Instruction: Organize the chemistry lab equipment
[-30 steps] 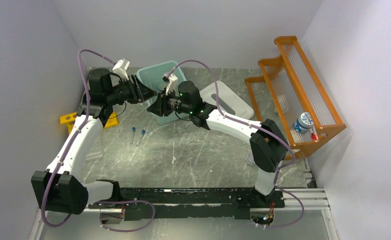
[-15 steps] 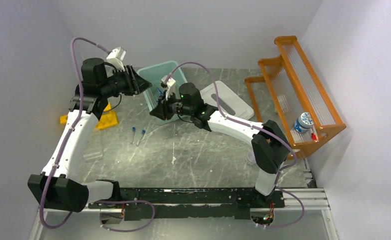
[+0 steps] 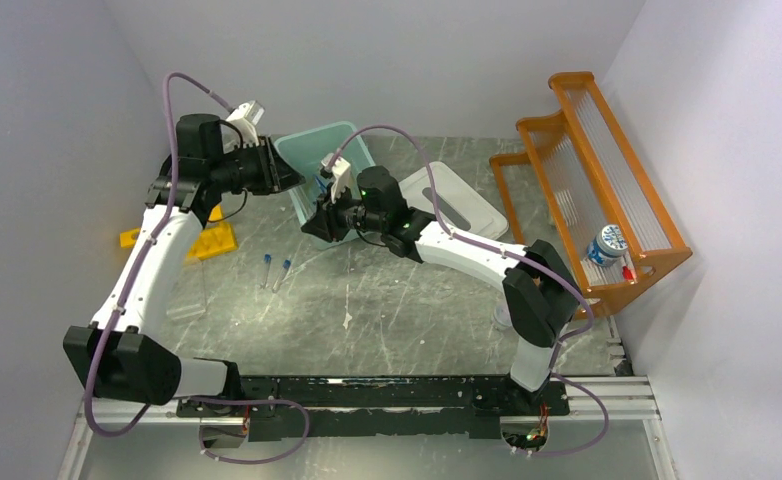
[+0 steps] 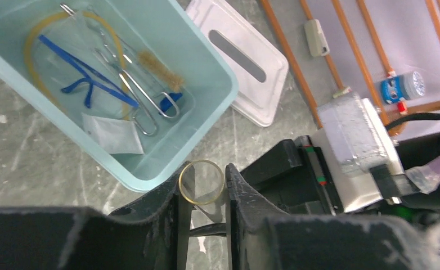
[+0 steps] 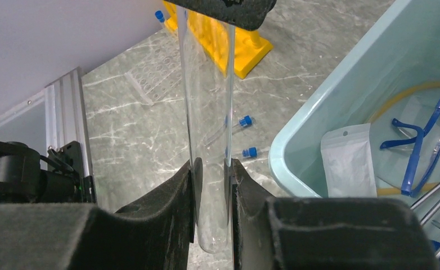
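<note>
Partway: forceps [image 4: 129, 90] lie in teal bin [image 4: 202, 66]; beside it left gripper [image 4: 201, 179] and right gripper [image 5: 212, 169] clench one test tube [image 5: 206, 84]; capped tubes [image 5: 245, 120] lie outside.

You had the bin [image 3: 312, 133] at the back of the tabletop [image 3: 397, 300], with its lid [image 3: 467, 205] just right of it. Far right stood the shelf [image 3: 607, 150], a jar [image 3: 605, 243] on it. The tube rack [image 3: 212, 240] sat left of the bin, and two capped tubes [image 3: 275, 270] lay in front. Forceps [image 4: 130, 90], brush [image 4: 158, 76] and pouch [image 4: 113, 132] lay in the bin.
</note>
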{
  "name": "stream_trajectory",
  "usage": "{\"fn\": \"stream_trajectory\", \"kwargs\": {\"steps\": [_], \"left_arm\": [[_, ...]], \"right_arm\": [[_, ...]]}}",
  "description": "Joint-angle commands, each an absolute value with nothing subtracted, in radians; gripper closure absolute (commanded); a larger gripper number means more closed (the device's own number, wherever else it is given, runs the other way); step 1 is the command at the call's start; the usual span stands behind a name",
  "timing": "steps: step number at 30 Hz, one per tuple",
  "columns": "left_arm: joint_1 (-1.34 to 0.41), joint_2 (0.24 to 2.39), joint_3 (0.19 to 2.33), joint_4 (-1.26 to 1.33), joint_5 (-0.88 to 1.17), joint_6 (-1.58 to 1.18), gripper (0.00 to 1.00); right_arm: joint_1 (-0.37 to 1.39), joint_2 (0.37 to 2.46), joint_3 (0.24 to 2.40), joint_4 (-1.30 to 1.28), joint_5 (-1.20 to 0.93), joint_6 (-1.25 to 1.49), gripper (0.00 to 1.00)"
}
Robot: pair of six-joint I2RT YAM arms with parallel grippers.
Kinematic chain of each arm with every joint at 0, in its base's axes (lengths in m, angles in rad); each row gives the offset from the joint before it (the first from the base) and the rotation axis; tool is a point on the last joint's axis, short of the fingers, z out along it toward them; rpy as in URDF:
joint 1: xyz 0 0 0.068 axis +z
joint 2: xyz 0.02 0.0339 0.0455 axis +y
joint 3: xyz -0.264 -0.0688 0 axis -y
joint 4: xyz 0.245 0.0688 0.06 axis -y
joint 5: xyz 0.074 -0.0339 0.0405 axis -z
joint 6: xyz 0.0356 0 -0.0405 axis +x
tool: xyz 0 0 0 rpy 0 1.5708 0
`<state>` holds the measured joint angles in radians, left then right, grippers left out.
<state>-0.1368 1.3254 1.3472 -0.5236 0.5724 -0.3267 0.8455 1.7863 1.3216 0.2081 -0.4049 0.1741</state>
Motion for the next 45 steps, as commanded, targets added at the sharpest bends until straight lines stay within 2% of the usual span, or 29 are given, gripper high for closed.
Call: {"fn": "stream_trajectory", "kwargs": {"steps": [1, 4, 5, 9, 12, 18, 21, 24, 31, 45], "left_arm": [[-0.14, 1.33, 1.376, -0.541, 0.595, -0.314, 0.76], [-0.14, 1.327, 1.387, -0.55, 0.57, -0.302, 0.8], [-0.14, 1.324, 1.394, -0.557, 0.544, -0.299, 0.79], [-0.14, 1.323, 1.441, -0.623, 0.347, -0.268, 0.79], [-0.14, 1.324, 1.482, -0.658, 0.142, -0.223, 0.77], [-0.113, 1.329, 1.488, -0.609, -0.251, -0.161, 0.77], [-0.088, 1.306, 1.408, -0.506, -0.429, -0.173, 0.77], [-0.059, 1.275, 1.301, -0.378, -0.524, -0.184, 0.77], [-0.003, 1.288, 1.197, -0.254, -0.518, -0.242, 0.78], [0.101, 1.268, 0.998, 0.007, -0.458, -0.207, 0.79]], "right_arm": [[0.849, 1.768, 1.318, 0.245, -0.426, 0.146, 0.82], [0.849, 1.765, 1.318, 0.242, -0.404, 0.148, 0.77], [0.849, 1.762, 1.316, 0.243, -0.392, 0.153, 0.71], [0.849, 1.731, 1.298, 0.256, -0.334, 0.188, 0.36], [0.847, 1.684, 1.287, 0.235, -0.257, 0.206, 0.28], [0.815, 1.598, 1.235, 0.182, -0.175, 0.247, 0.27], [0.807, 1.552, 1.184, 0.177, -0.174, 0.263, 0.27], [0.803, 1.517, 1.125, 0.165, -0.164, 0.289, 0.27], [0.798, 1.468, 1.018, 0.159, -0.179, 0.348, 0.28], [0.796, 1.462, 0.986, 0.171, -0.204, 0.359, 0.29]]}}
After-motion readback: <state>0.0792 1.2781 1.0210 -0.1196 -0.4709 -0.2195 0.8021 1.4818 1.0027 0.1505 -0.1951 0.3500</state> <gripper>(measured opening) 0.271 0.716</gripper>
